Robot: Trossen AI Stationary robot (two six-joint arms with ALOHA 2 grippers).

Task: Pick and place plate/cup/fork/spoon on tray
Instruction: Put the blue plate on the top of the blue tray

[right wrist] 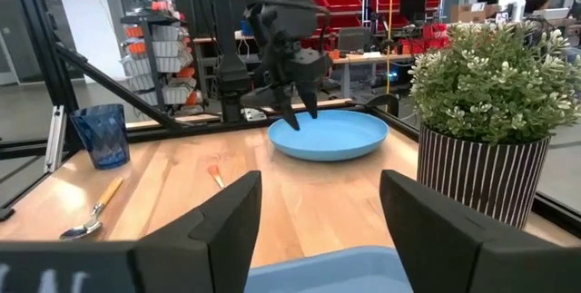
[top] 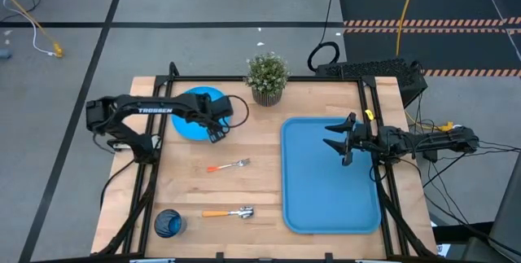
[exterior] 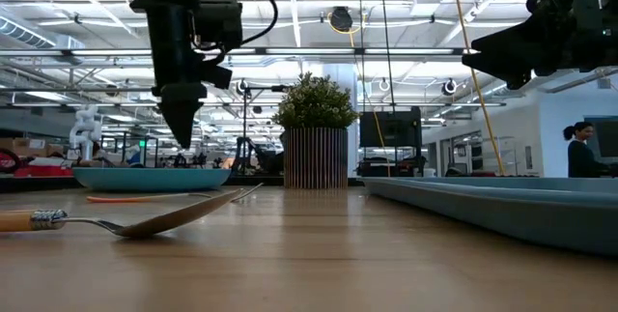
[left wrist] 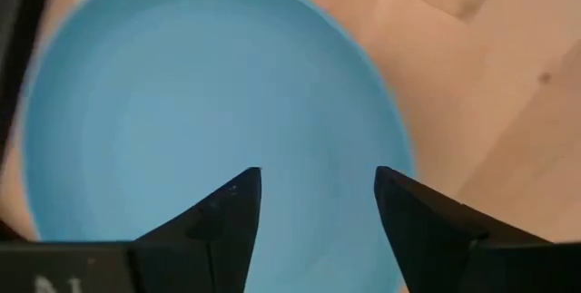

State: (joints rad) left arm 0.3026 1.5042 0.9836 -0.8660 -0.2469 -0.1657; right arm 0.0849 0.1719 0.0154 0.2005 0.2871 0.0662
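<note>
High view: left hand (top: 216, 129) hovering spread at plate (top: 194, 115) edge; right hand (top: 340, 142) hanging spread above tray (top: 313, 202).

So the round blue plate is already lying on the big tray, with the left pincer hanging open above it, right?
Not quite. The plate still lies on the bare wooden table, well apart from the tray, as the high view shows. The rest holds: the left pincer hangs open above the plate.
</note>
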